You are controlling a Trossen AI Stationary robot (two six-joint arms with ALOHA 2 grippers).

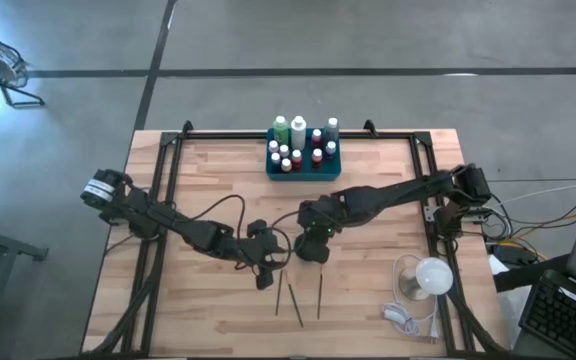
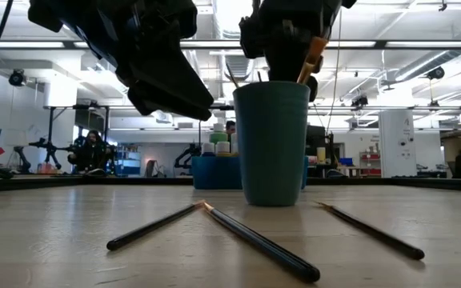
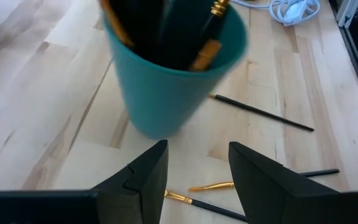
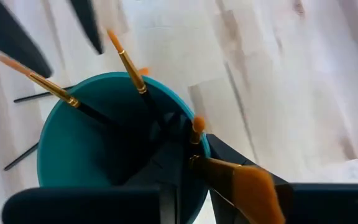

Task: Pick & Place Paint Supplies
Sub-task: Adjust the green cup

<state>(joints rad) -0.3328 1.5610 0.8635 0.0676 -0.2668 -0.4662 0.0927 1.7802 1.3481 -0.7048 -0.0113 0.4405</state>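
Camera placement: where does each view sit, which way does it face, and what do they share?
High: overhead, straight down; both arms, teal tray of bottles.
Low: tabletop level, facing the room; three brushes lying before the cup.
Left wrist: above the left gripper, open near the cup.
Right wrist: right gripper above the cup, gripping its rim.
The low and wrist views share the cup.

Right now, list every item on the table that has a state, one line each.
Cup: upright, brushes standing inside.
Three loose brushes: lying flat on the table, in front of the cup.
Tray: at the table's back edge, bottles upright in it.
Bottles: capped.
Left gripper: open, empty, near the cup.
Right gripper: over the cup, in its mouth.
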